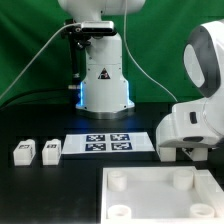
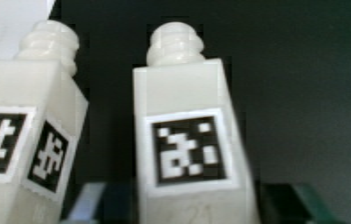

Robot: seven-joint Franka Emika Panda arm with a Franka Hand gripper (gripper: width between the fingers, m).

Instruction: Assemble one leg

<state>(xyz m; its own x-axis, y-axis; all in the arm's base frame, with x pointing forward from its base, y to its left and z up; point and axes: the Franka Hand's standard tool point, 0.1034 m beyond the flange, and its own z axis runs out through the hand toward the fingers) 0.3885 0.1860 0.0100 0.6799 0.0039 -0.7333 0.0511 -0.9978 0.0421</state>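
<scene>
None of the joining looks done from where I stand. The tray (image 1: 150,215) lies at the front of the table (image 1: 40,195), and every round socket I can see on it is bare.

One spare leg (image 1: 22,152) and its neighbour (image 1: 50,150) sit on the exterior view's left, near the marker board (image 1: 110,143) and well apart from the arm (image 1: 190,120). The arm is bent low on the exterior view's right, and only the ends of two white legs show under it.

The wrist view fills that in. The gripper (image 2: 198,205) is closed, its dark fingertips (image 2: 305,200) standing on either side of the leg (image 2: 193,130). A sliver of gap shows on one side, but I judge it has hold of the leg. This leg shows its marker to the camera, with its knobbed tip pointing away. A twin leg (image 2: 26,130) sits just beside it across a narrow dark gap.

By my reckoning the work is at the first grasp. Carrying the leg to the tray and seating it in a socket are both left to do.
</scene>
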